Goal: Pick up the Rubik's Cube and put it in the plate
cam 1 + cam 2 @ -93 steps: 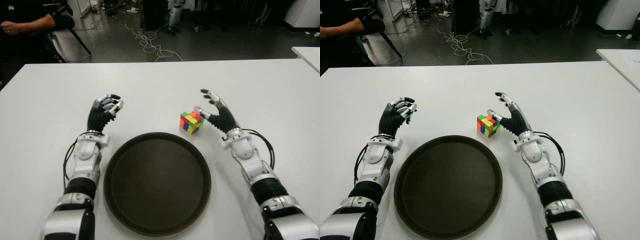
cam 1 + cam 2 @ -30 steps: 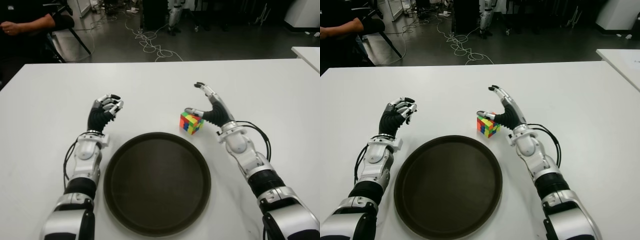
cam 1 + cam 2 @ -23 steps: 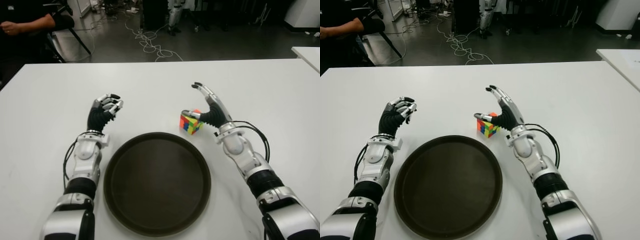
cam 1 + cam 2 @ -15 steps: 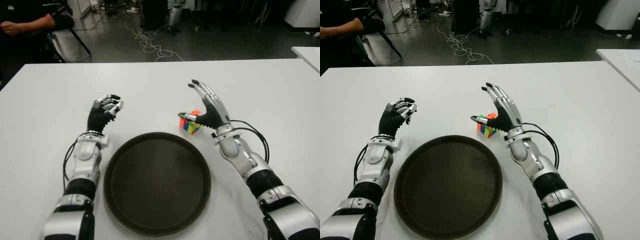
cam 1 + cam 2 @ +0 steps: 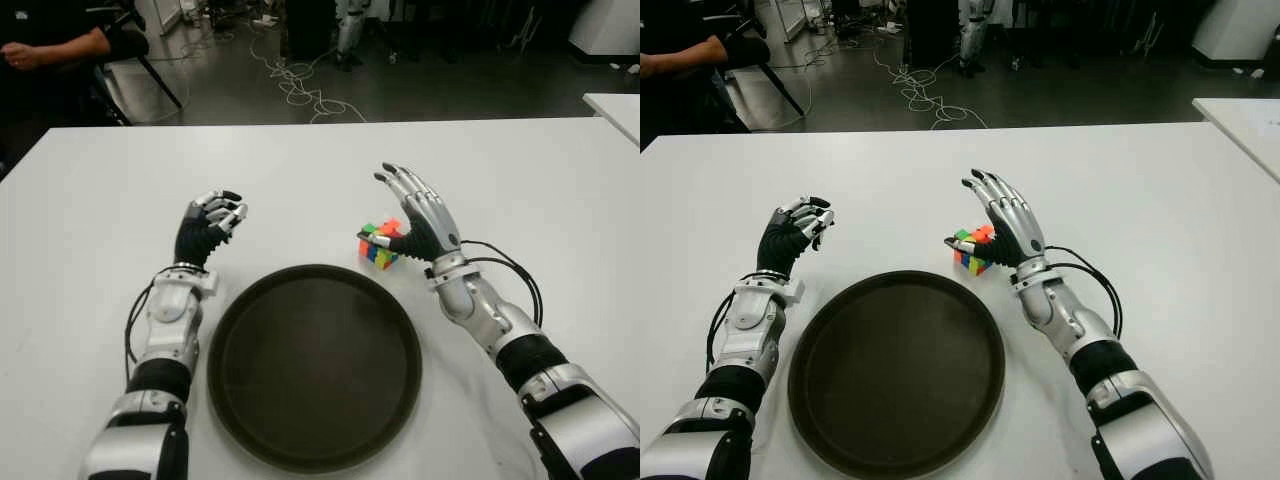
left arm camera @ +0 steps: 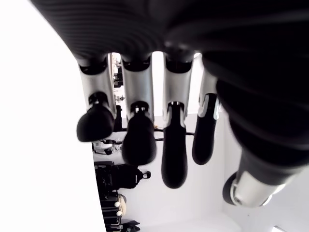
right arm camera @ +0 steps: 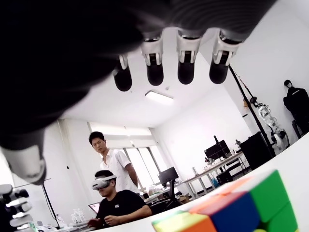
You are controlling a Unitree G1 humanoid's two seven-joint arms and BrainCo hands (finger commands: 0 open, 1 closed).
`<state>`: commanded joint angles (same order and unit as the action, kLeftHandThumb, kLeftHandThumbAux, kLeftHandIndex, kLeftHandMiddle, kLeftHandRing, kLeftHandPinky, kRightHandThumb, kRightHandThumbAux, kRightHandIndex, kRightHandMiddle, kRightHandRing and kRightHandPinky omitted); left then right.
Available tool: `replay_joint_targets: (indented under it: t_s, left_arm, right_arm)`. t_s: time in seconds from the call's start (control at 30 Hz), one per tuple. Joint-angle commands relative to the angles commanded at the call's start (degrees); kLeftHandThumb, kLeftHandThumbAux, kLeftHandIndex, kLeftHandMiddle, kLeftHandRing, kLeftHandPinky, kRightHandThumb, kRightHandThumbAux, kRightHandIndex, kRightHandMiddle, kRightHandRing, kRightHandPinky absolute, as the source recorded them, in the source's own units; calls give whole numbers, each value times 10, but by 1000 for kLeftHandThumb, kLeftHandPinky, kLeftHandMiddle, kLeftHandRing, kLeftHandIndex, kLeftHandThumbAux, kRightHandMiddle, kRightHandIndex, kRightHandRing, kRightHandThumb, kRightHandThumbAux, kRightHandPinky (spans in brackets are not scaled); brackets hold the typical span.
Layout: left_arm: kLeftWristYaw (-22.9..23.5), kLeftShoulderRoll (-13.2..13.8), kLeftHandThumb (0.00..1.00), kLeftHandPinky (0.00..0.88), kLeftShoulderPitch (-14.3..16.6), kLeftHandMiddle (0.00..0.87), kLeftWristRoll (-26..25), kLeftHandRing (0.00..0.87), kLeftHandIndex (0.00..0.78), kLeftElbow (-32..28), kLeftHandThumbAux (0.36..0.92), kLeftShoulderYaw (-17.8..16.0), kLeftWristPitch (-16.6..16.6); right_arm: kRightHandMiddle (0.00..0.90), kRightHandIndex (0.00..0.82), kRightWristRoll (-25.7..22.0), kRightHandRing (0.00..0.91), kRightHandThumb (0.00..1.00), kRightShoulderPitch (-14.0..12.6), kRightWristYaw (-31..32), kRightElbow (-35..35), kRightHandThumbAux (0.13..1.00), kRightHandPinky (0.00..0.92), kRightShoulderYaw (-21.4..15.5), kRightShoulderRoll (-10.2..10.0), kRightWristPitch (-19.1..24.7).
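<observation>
The cube (image 5: 379,243) sits on the white table (image 5: 90,200), just beyond the far right rim of the round plate (image 5: 314,365). The right hand (image 5: 418,214) is beside it on the right side, fingers spread and extended above, thumb (image 5: 374,237) low across the cube's near face; nothing is gripped. The cube lies beside the palm, by the thumb, so closing is the move called for. The left hand (image 5: 208,221), fingers loosely curled and empty, shows well apart, left of the plate.

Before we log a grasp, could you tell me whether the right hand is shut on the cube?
Not yet: the right hand is open beside the cube, fingers extended.
</observation>
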<state>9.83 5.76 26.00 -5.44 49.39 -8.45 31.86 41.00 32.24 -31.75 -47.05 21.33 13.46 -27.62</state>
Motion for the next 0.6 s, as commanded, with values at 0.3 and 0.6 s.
replay_joint_targets:
  t_s: [0.3, 0.6]
  left_arm:
    - [-14, 3, 844, 778, -1, 577, 13, 740, 415, 0, 662, 4, 4]
    - [-18, 2, 843, 771, -3, 579, 16, 738, 413, -3, 663, 4, 7]
  right_arm:
    - [0, 0, -3, 0, 168, 4, -12, -12, 495, 58, 9, 1, -4]
    - [0, 0, -8, 0, 169, 9, -13, -24, 499, 56, 11, -1, -7]
